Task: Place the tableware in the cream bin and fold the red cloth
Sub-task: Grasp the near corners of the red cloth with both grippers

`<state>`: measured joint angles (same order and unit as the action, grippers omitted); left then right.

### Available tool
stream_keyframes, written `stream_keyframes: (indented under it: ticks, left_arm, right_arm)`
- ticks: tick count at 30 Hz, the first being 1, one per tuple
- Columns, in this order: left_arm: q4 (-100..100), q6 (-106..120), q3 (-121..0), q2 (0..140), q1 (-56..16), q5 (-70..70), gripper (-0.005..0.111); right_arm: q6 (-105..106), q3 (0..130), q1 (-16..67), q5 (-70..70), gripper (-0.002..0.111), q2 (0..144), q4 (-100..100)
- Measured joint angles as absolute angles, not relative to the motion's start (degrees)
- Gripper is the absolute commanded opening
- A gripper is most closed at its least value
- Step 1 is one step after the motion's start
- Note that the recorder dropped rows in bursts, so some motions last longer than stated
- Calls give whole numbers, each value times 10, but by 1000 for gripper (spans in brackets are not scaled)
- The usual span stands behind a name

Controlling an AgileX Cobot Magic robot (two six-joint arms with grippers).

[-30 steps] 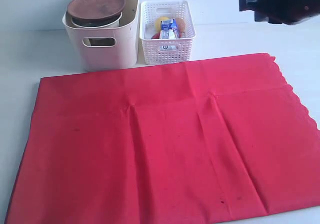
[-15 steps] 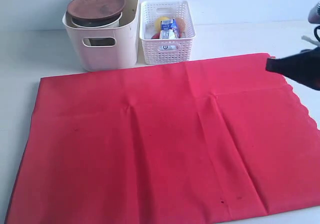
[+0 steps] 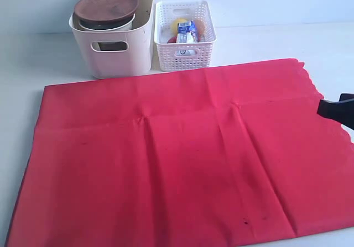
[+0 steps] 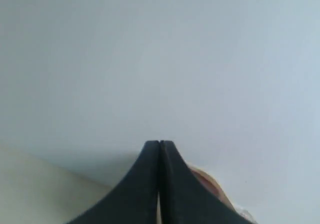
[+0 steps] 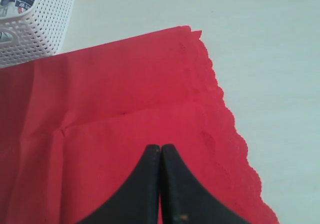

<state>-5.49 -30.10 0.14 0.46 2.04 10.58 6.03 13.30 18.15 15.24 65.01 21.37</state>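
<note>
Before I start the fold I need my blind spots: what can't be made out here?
Cream bin, exterior view: the wooden plate on top hides part of what lies beneath.
Red cloth, exterior view: near edge and near corners run out of frame.
Right claw, exterior view: only its tip shows at the frame edge; contact with the cloth unclear.
Left claw, left wrist view: faces a blank surface; its place in the scene unknown.
</note>
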Motion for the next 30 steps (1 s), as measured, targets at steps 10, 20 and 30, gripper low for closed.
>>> stream_keyframes:
  ticks: [10, 20, 30]
  left_arm:
    - [-117, -294, -93, 209, 20, 135, 0]
    - [-250, -312, -122, 689, 20, 215, 28]
    - [-380, -315, -159, 934, 20, 338, 85]
  right_arm:
    - [-51, 133, 182, 155, 0, 648, 89]
    - [-117, 133, 182, 174, 0, 648, 20]
    - [-118, 133, 182, 176, 0, 648, 17]
